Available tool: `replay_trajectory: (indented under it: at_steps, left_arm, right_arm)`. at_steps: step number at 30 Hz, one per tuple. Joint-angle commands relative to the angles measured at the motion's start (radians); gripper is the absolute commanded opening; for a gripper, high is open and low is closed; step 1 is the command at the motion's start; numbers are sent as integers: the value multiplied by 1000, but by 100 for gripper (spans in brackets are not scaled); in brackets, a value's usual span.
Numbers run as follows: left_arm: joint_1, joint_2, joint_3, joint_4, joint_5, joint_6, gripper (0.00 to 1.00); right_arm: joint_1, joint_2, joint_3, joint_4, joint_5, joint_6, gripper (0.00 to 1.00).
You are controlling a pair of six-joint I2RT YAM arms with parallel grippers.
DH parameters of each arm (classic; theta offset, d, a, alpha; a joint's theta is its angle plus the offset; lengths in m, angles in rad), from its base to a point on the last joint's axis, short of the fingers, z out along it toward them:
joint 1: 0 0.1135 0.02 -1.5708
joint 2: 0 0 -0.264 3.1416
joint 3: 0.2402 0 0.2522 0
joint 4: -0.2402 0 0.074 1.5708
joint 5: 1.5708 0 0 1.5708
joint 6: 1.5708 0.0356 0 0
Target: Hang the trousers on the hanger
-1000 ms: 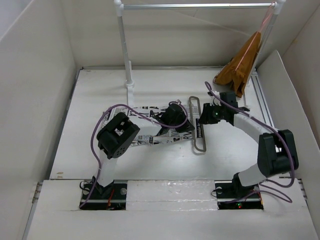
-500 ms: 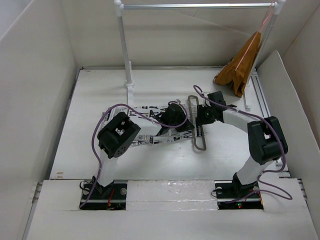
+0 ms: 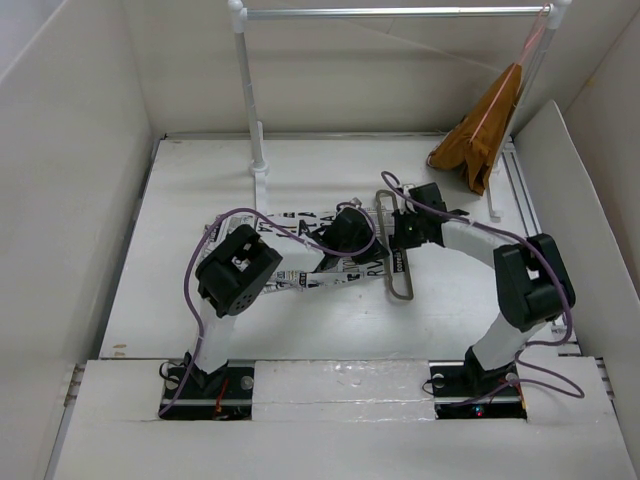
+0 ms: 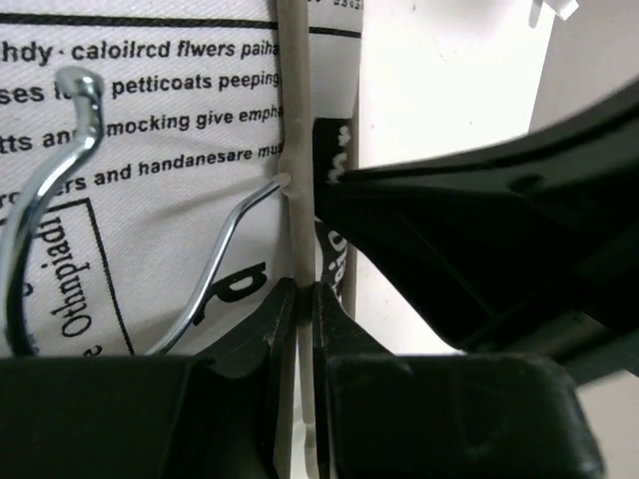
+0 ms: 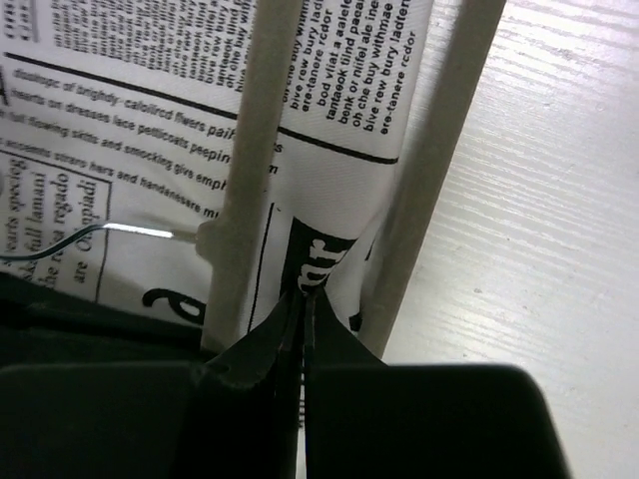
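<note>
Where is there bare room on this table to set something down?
Bare table lies left of the trousers, along the near strip before the arm bases, and at the back between the rack post and the orange garment. The middle is crowded: the left end effector and right end effector meet at the hanger.

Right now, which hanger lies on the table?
The grey hanger, flat, lying across the trousers. The pinkish-orange hanger hangs from the rail at back right, holding orange-brown cloth.

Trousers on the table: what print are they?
The trousers are white with black newspaper-style lettering and boxes; right wrist view shows it best.
</note>
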Motion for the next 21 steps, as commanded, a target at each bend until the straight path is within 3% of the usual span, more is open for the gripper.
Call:
replay_trajectory:
  at_steps: [1,14,21]
  left_arm:
    - [-2,22,52,-16,-48,36,0]
    - [7,-38,11,-93,-125,68,0]
    - [17,-122,-51,-151,-163,113,0]
  right_arm:
    - [9,-142,56,-26,-57,18,0]
    - [-219,-343,21,-131,-104,-8,0]
    - [-374,-360,-60,-118,-108,-42,1]
